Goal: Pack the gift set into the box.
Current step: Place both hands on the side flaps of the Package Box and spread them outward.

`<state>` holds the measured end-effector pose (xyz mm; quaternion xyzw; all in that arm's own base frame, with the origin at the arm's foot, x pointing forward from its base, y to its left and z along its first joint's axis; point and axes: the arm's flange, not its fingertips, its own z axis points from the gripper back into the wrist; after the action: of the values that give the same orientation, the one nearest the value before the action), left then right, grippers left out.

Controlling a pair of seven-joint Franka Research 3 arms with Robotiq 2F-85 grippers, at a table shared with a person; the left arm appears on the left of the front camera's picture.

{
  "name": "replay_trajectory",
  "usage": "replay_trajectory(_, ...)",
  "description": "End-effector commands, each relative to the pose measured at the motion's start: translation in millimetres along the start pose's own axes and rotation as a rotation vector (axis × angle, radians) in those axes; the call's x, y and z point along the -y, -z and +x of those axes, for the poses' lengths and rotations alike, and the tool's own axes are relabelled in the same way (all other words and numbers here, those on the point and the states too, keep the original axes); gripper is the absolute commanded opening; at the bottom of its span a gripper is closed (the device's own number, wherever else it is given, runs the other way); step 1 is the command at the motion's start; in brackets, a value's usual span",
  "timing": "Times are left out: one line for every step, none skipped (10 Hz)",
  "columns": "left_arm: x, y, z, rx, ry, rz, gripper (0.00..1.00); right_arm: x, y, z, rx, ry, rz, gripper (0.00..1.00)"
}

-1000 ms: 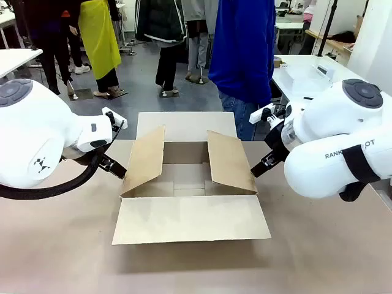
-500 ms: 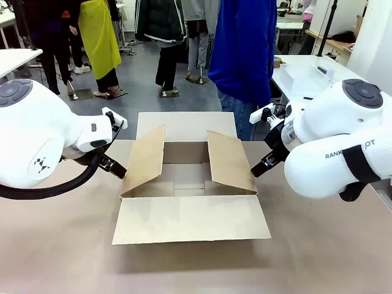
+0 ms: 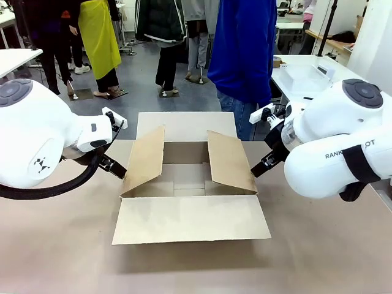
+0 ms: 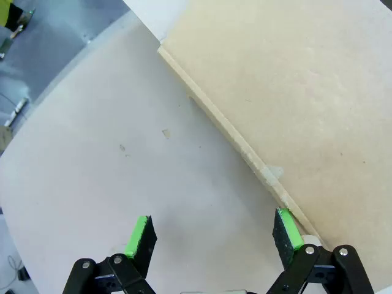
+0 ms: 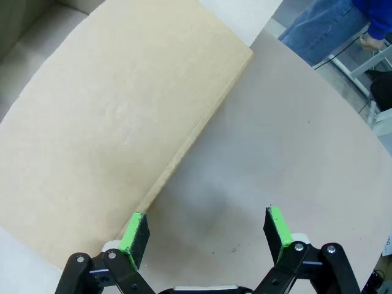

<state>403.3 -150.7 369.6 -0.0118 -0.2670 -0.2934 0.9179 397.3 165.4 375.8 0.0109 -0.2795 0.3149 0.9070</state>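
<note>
The brown cardboard box stands open in the middle of the table, its inside bare. Its left flap and right flap slant upward; the front flap lies flat. My left gripper is open just outside the left flap, and in the left wrist view that flap's edge runs right by one green pad. My right gripper is open beside the right flap, one pad at its edge. The gift set is out of view.
A person in a blue jacket stands at the far side behind the box. White tables stand at the back right and far left. Bare tabletop stretches in front of the box.
</note>
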Motion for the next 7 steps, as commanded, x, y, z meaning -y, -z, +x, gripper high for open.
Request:
replay_trajectory(0.6, -0.3, 0.4, 0.002, 0.002, 0.0, 1.0, -0.1, 0.0, -0.1, 0.0, 0.001, 0.001, 1.0)
replay_trajectory(0.6, -0.3, 0.4, 0.002, 0.002, 0.0, 1.0, -0.1, 0.0, -0.1, 0.0, 0.001, 0.001, 1.0)
replay_trajectory(0.6, -0.3, 0.4, 0.002, 0.002, 0.0, 1.0, -0.1, 0.0, -0.1, 0.0, 0.001, 0.001, 1.0)
replay_trajectory(0.6, -0.3, 0.4, 0.002, 0.002, 0.0, 1.0, 0.0, 0.0, 0.0, 0.0, 0.0, 0.0, 1.0)
replay_trajectory(0.0, 0.0, 0.0, 0.0, 0.0, 0.0, 1.0, 7.1, -17.5, 1.7, -0.013, 0.011, -0.012, 1.0)
replay_trajectory(-10.6, -27.4, -1.3, -0.016, -0.024, 0.059, 1.0, 19.6, -48.6, 1.9, -0.009, 0.046, 0.007, 1.0)
replay_trajectory(-18.2, -64.9, -4.3, -0.002, -0.069, 0.026, 1.0, 32.8, -85.5, 0.5, -0.026, 0.137, 0.039, 1.0)
